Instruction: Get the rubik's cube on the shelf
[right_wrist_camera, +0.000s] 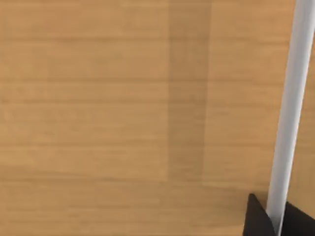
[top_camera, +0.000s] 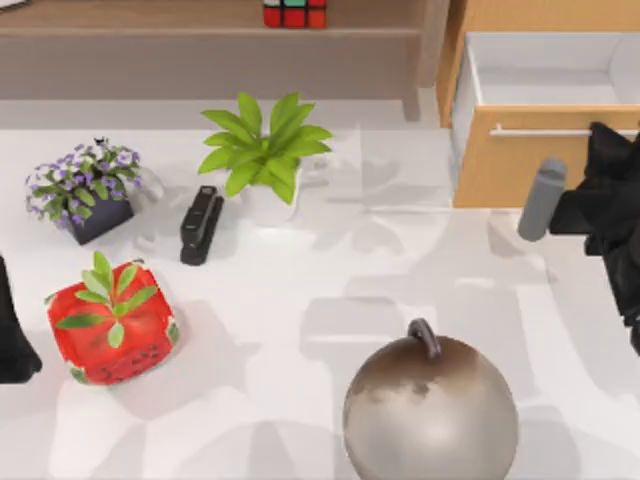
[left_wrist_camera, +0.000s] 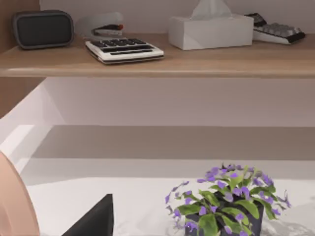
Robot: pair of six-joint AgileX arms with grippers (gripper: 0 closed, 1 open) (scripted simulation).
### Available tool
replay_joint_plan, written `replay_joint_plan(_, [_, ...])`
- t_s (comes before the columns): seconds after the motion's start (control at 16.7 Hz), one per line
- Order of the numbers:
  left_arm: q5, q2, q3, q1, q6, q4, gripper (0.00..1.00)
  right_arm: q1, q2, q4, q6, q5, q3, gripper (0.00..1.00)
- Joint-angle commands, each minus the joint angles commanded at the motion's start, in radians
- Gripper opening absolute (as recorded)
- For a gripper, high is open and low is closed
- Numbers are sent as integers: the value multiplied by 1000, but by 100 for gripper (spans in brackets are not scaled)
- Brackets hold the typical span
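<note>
Cube seated on shelf, right gripper at drawer handle

Metallic ball (top_camera: pixel 430 410) with a dark loop on top is seen nearest, at the table's front edge, right of centre. The white table (top_camera: pixel 330 270) carries, further left, a red strawberry-patterned cube (top_camera: pixel 112 325) with green leaves. The left gripper (top_camera: pixel 12 340) is parked at the table's left edge, just beside that cube; whether it is open or closed cannot be told.

A black stapler (top_camera: pixel 200 225) lies behind, with a dark pot of purple flowers (top_camera: pixel 85 190) to its left and a green leafy plant (top_camera: pixel 262 150) in a white pot to its right.

At the right, the orange-tan drawer cabinet (top_camera: pixel 520 170) is found with its drawer pulled out and the white inside exposed. The right gripper (right_wrist_camera: pixel 273 216) is placed at the drawer front, and its jaws are pressed against the silver bar handle (right_wrist_camera: pixel 290 113) from both sides.

Farthest back, the shelf (top_camera: pixel 150 20) runs along the rear of the table, a darker recess below the light-brown board. The rubik's cube (top_camera: pixel 294 13) is already resting on this board, near its right end, apart from both grippers. A black grid is shown on it, with three red stickers in the lowest visible row; its upper part is cut off by the picture's edge.

From the left wrist, a dark speaker (left_wrist_camera: pixel 43 28), a calculator (left_wrist_camera: pixel 124 49), a white tissue box (left_wrist_camera: pixel 210 30) and a keyboard (left_wrist_camera: pixel 278 30) are seen on the board.
</note>
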Motion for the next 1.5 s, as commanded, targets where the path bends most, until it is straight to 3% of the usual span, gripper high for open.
replay_joint_plan(0.3, [0,0,0,0,0,0,100,-1,1,-5,2,2,10,0])
replay_joint_plan(0.84, [0,0,0,0,0,0,100,-42,98,-150,1,-41,247,0])
replay_joint_plan(1.5, [0,0,0,0,0,0,100,-55,156,-225,3,-56,379,0])
